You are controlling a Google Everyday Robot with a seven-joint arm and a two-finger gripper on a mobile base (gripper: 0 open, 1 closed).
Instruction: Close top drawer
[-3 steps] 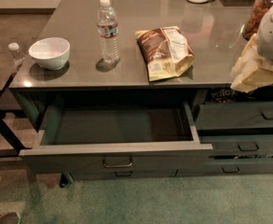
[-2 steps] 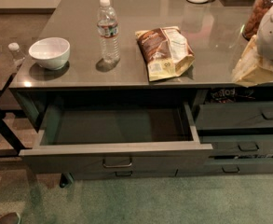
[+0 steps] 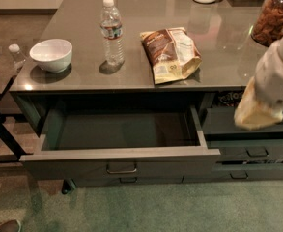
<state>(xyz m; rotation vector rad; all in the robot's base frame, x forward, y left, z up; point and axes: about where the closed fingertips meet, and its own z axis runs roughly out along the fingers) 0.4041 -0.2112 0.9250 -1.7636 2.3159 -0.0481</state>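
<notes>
The top drawer (image 3: 73,165) is a wide dark grey-green drawer pulled far out from under the tabletop. Its deep box is empty. Its flat front panel carries a small metal bar handle (image 3: 121,169) at the centre. My gripper (image 3: 255,114) shows as a blurred cream and white shape at the right edge. It hangs in front of the table's right side, above the narrower right-hand drawers. It is to the right of the open drawer's right corner and apart from it.
On the grey tabletop (image 3: 83,76) stand a white bowl (image 3: 51,54), a water bottle (image 3: 112,32), a brown snack bag (image 3: 171,53) and a jar (image 3: 274,16). A shallower drawer (image 3: 128,180) lies below. Narrower drawers (image 3: 257,151) are stacked at the right. Black stand legs (image 3: 1,129) are at the left.
My arm and gripper have come lower and a little left along the table's right side. The drawer stands open as before.
</notes>
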